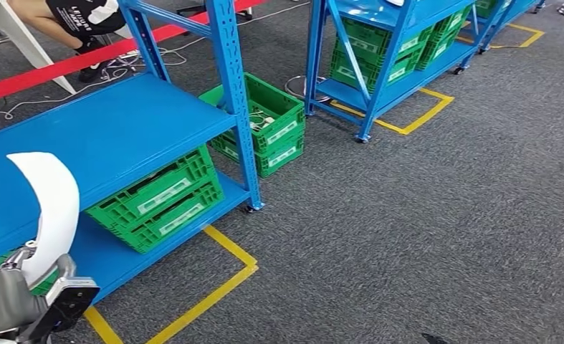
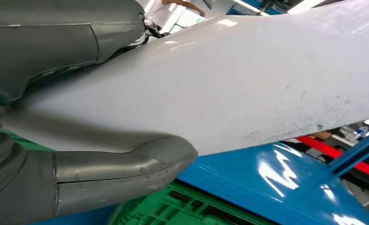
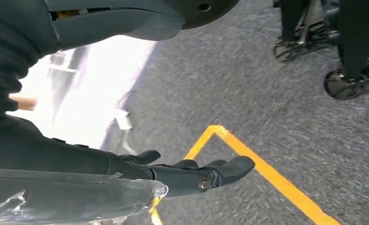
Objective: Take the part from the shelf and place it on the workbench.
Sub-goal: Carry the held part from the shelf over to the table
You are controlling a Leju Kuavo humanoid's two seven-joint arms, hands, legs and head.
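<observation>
The left robot hand [image 1: 21, 297] grips the lower end of a curved white part [image 1: 49, 204], whose long axis rises upward from it over the blue shelf [image 1: 114, 132]. The right robot hand [image 3: 192, 173] hangs above the floor, holding nothing, fingers loosely extended.

White curved part [image 1: 49, 201], plain and glossy, faintly speckled grey near one edge. Left hand [image 1: 21, 297]: grey cover, darker fingers [image 2: 121, 171]. Shelf rack [image 1: 114, 129] at 9 o'clock: bright blue throughout. Crates [image 1: 160, 201] beneath it: green with pale label strips. Floor [image 1: 422, 215]: dark grey carpet crossed by yellow tape lines [image 1: 214, 287]. Red barrier strip [image 1: 71, 64] at 11 o'clock. Right hand [image 3: 187, 173]: black.
</observation>
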